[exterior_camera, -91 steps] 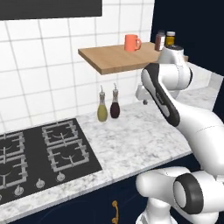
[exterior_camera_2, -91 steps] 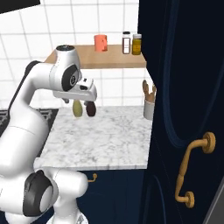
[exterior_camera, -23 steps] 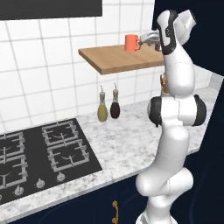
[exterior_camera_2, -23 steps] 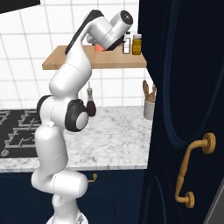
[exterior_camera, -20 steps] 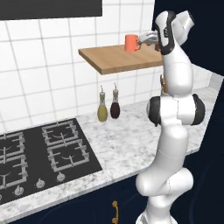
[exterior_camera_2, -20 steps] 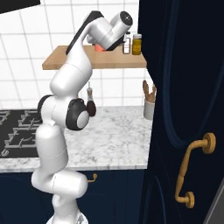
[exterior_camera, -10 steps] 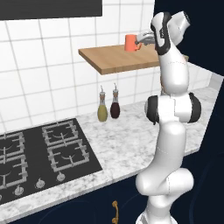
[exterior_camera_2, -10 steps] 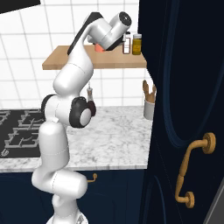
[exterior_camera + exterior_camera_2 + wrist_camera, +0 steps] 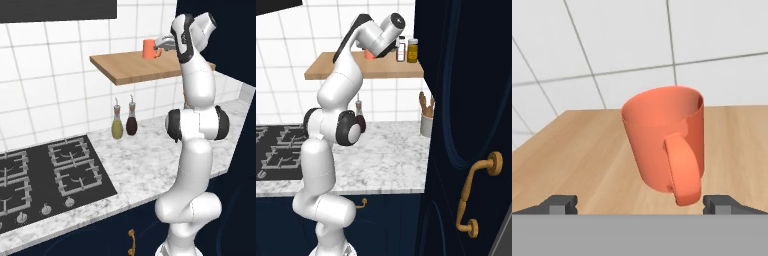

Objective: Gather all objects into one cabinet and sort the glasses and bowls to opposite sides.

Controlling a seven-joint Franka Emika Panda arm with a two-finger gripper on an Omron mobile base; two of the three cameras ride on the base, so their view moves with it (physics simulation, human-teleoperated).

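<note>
Now you see orange mug [image 9: 664, 142] at frame centre on wooden shelf [image 9: 587, 160], handle toward you; gripper [image 9: 641, 204] spread wide, holding nothing.

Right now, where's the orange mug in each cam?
Left base view: orange mug upright on the wooden wall shelf, upper middle, with the end effector just right of it.
Right base view: a sliver of the mug at top, mostly hidden behind the arm.
Hand view: mug at centre, handle toward the camera, open fingertips low on both sides.
Shared landmark: the shelf.
</note>
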